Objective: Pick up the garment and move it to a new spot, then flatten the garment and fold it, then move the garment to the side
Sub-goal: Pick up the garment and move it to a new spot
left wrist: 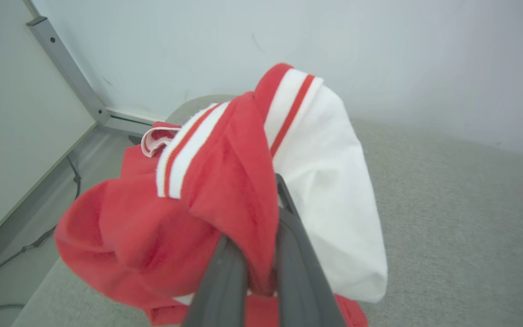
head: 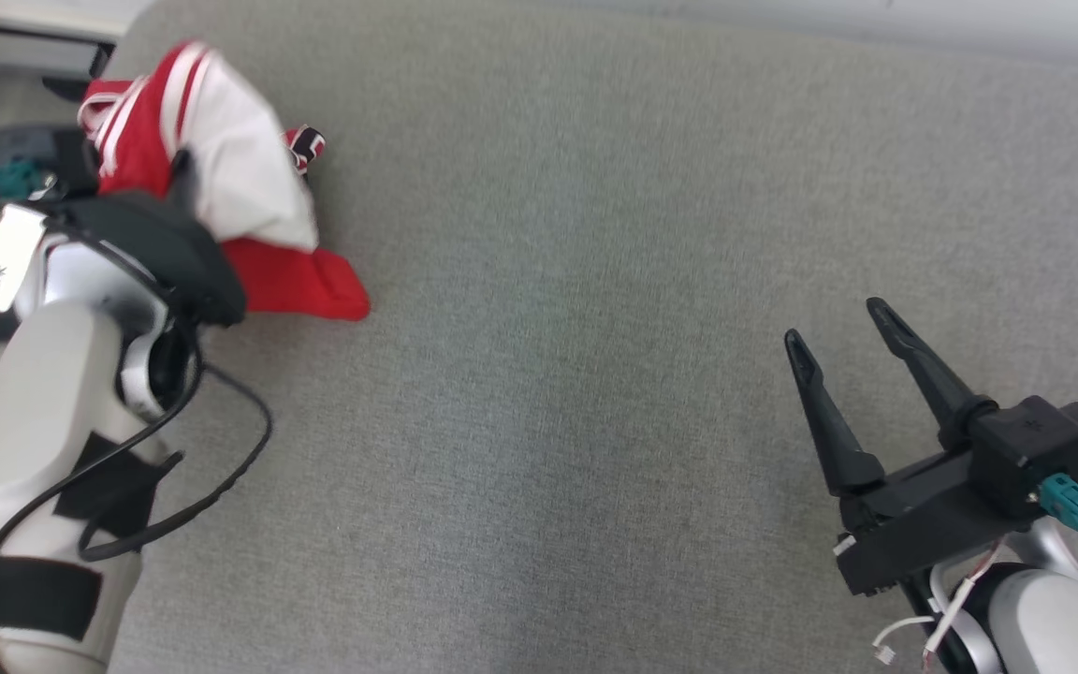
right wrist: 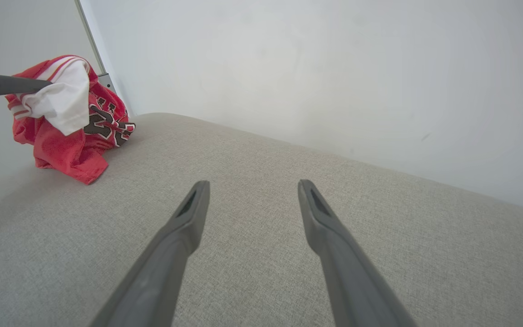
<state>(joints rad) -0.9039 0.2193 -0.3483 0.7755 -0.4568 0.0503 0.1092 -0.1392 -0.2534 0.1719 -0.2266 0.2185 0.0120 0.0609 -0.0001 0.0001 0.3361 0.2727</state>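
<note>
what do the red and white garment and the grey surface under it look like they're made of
The garment: soft matte knit, probably a polyester jersey; it bunches in loose folds, with ribbed striped trim. The grey surface: matte woven cloth, upholstery-like; a fine flecked weave shows, though what lies beneath is hidden.

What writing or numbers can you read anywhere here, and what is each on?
"3" then an unclear mark: handwritten on the white paper tag on the robot's left arm.
Dark white-edged print on the crumpled red and white garment: too folded to read.
</note>
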